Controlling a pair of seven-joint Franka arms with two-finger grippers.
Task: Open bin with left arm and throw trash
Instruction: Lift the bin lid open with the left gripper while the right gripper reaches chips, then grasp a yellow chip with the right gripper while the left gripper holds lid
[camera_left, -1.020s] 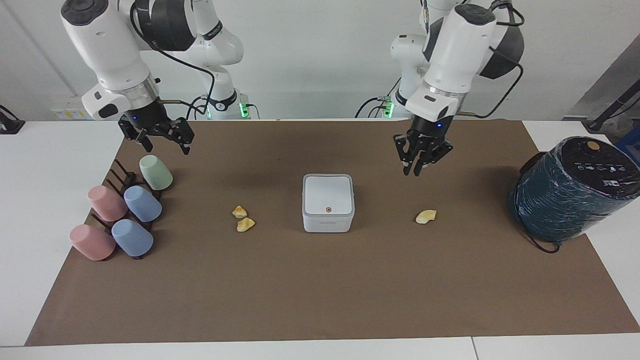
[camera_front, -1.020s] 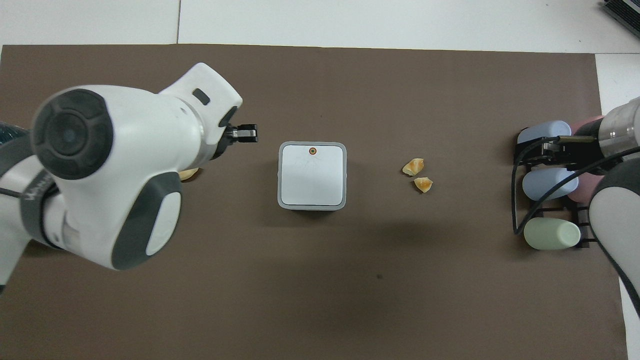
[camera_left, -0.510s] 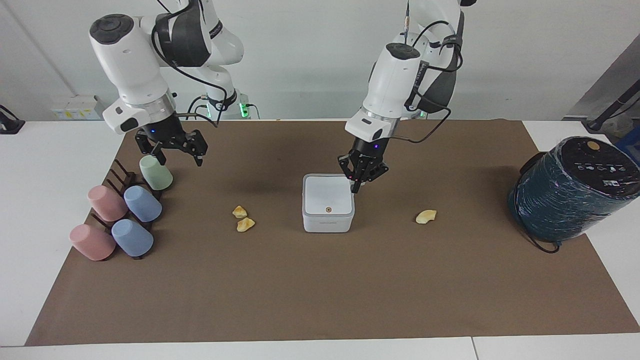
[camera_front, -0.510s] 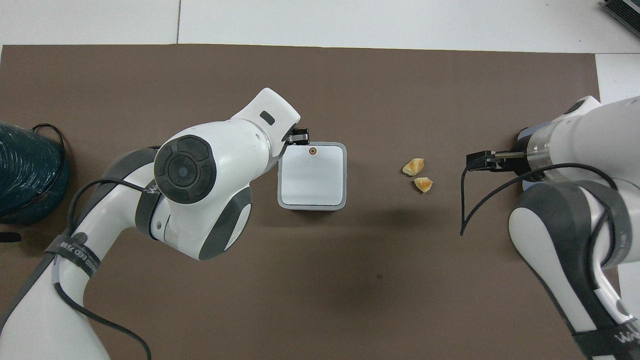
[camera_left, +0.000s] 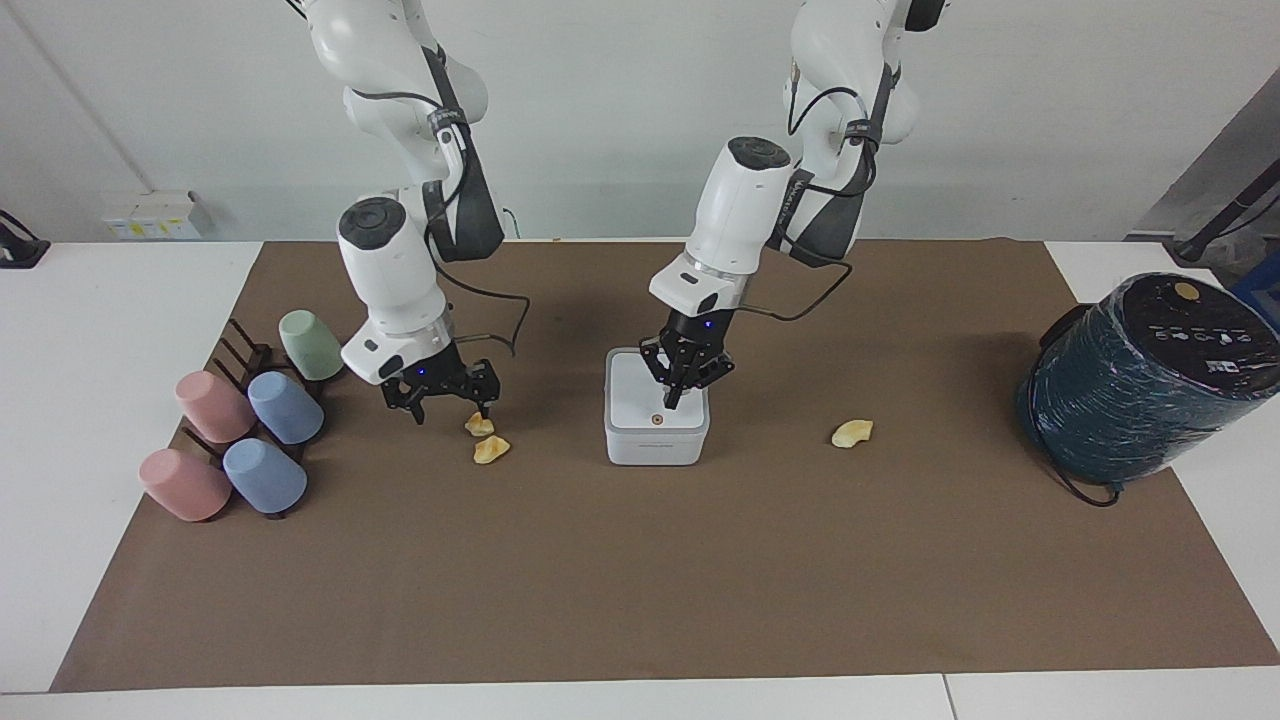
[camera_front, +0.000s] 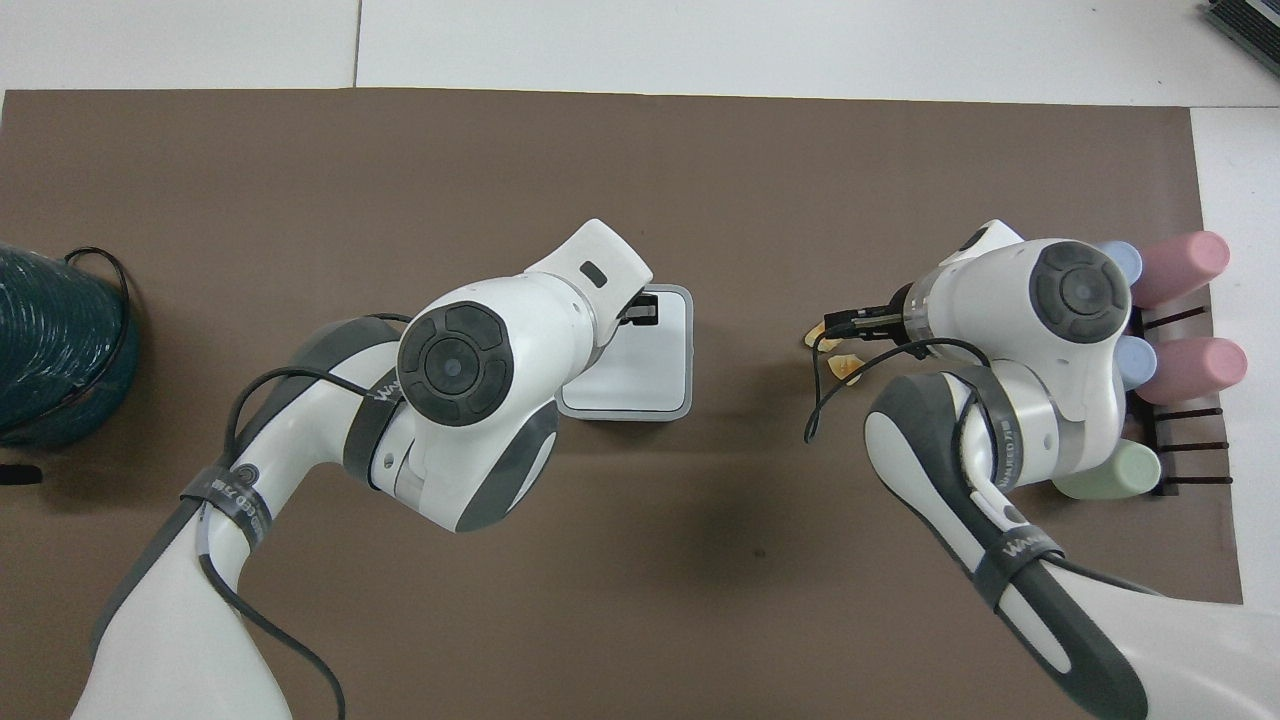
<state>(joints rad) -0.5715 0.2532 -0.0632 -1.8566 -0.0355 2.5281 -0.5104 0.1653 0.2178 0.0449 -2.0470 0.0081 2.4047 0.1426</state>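
Note:
The white bin (camera_left: 655, 440) stands mid-mat with its lid down, and part of the bin (camera_front: 660, 375) shows past my left arm. My left gripper (camera_left: 676, 402) is shut, its tips pointing down on the lid just short of the orange dot (camera_left: 655, 420); whether they touch I cannot tell. From above, the left gripper (camera_front: 640, 312) covers that dot. My right gripper (camera_left: 449, 410) hangs open low over the mat, one finger right above the nearer of two trash scraps (camera_left: 480, 425) (camera_left: 491, 449). A third scrap (camera_left: 852, 433) lies toward the left arm's end.
A rack of pastel cups (camera_left: 245, 425) lies at the right arm's end, close to the right gripper. A large dark-teal wrapped cylinder (camera_left: 1140, 385) stands at the left arm's end. The brown mat (camera_left: 640, 580) covers the table.
My left gripper swung in from the left arm's end and came down onto the bin lid. My right gripper left the cup rack and dropped beside the two scraps.

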